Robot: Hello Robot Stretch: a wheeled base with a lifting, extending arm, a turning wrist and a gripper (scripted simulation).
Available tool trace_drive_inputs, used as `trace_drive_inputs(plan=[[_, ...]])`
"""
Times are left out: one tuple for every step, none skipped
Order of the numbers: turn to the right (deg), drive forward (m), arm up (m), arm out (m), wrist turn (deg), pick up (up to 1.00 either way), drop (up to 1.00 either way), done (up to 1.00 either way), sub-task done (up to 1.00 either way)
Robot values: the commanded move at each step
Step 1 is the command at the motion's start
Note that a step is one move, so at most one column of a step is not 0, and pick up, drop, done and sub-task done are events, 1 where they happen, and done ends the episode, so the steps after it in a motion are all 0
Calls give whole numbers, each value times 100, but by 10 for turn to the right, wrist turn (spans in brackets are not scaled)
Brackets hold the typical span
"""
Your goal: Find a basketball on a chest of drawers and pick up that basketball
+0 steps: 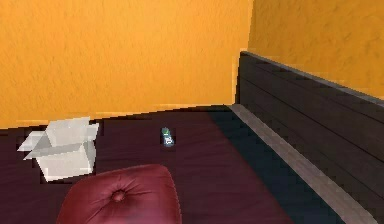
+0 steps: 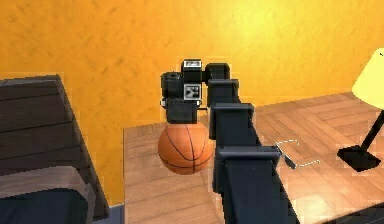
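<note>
Nearest in the arm side view, the arm (image 2: 245, 160) rises as a dark square bar from the bottom edge, across the wooden top of the chest of drawers (image 2: 320, 125). Just left of the bar, the basketball (image 2: 185, 150) rests on that top, toward its left end in the picture. The gripper (image 2: 176, 106) stands right above the ball in the picture. I cannot tell whether it touches the ball, whether its jaws are released or gripping, or whether it holds anything. Off to the right lie a thin wire object (image 2: 296, 152) and a lamp (image 2: 368, 100), with the orange wall (image 2: 100, 40) behind.

By my judgement the ball is light for its bulk and firm, with a rubber skin that offers fair friction, yet it will roll at a nudge. The safest hold looks to be across its widest part, with the fingers on opposite sides and centred. An off-centre hold would likely squeeze it out.
</note>
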Motion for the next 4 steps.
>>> trace_drive_inputs(plan=[[0, 0, -24, 0, 0, 0, 0, 0, 0], [0, 0, 0, 0, 0, 100, 0, 0, 0], [0, 0, 10, 0, 0, 0, 0, 0, 0], [0, 0, 0, 0, 0, 0, 0, 100, 0]])
